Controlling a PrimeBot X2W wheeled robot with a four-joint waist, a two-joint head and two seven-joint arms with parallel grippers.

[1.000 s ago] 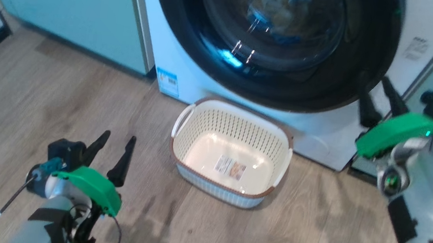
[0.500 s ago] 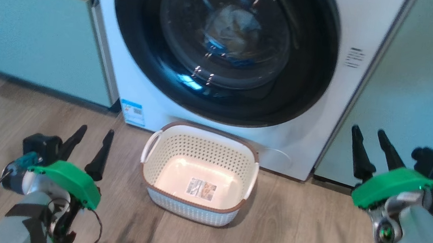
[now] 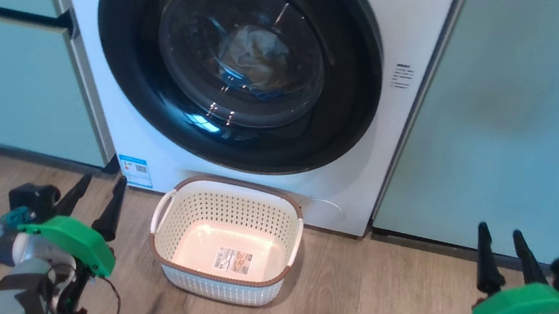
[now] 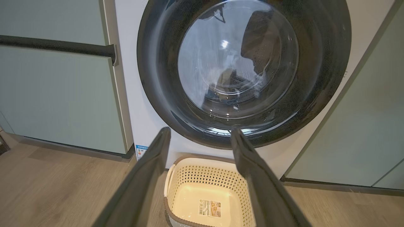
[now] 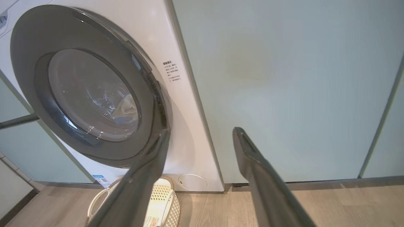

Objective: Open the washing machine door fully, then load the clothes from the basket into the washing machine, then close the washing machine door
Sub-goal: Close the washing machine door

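The washing machine (image 3: 404,138) is white, and its round black door (image 3: 127,86) lies flat against its front. Behind the glass, pale clothes (image 3: 255,57) with a blue patch lie in the drum. The cream basket (image 3: 233,209) stands on the floor just below the door, holding only its label sticker. My left gripper (image 3: 103,181) hovers open to the basket's left. My right gripper (image 3: 500,230) is open far to the right, before a cabinet. In the left wrist view my left gripper (image 4: 201,130) faces the door (image 4: 322,78) above the basket (image 4: 208,179). In the right wrist view my right gripper (image 5: 202,130) is right of the door (image 5: 28,63).
Pale green cabinets (image 3: 518,123) flank the washer on both sides. The left one carries a dark bar handle (image 3: 16,14). Wooden floor (image 3: 374,289) spreads in front, with free room on either side of the basket.
The head view has shifted, so the washer now sits further left and lower. My right gripper has come away from the door's lower right edge and now hangs low at the right.
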